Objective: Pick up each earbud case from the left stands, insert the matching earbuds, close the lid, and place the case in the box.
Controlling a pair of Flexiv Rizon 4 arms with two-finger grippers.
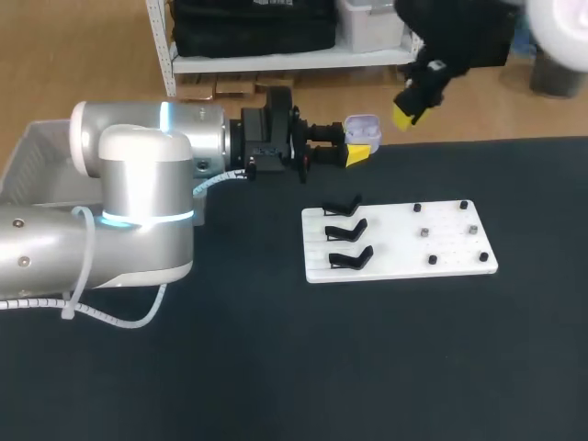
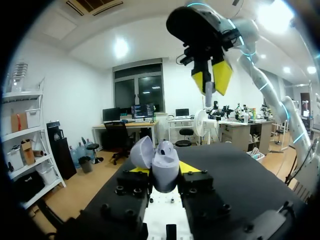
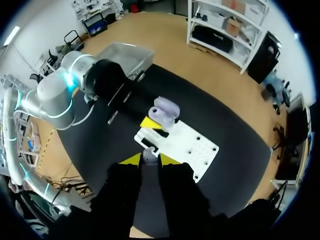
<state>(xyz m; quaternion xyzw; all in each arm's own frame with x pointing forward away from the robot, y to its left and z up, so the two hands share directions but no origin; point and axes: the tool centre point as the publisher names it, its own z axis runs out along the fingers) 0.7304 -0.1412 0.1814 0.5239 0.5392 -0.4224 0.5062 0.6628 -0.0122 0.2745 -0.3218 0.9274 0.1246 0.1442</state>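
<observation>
Starting nearest the camera: table (image 1: 276,367), black-topped; on it a white board (image 1: 404,241), with three black stands (image 1: 345,232) at its left end, all bare, and small dark studs (image 1: 424,232) at its right end, too small to tell whether any earbud sits there.

Next out, at the table's far edge: left gripper (image 1: 354,147), fingers pressed on the earbud case (image 1: 362,129) from both sides; case lavender, lid hinged open, hollow facing up toward the other arm in the left wrist view (image 2: 159,160).

Beyond and above it: right gripper (image 1: 409,112), yellow tips pinching a small pale earbud (image 3: 148,155), hanging well apart from the case.

Off to the far left: box (image 1: 28,152), pale and open-topped.

Hazards, as judged:
- earbud arriving tilted or off-centre; it would jam on the socket rim;
- a drop here would likely go over the far edge to the floor;
- downward push sliding the case in its two-sided grip;
- the raised lid fouling the descending yellow tips;
- wrong-side earbud for the chosen socket.

Writing and brands: none legible on case, board or box.
</observation>
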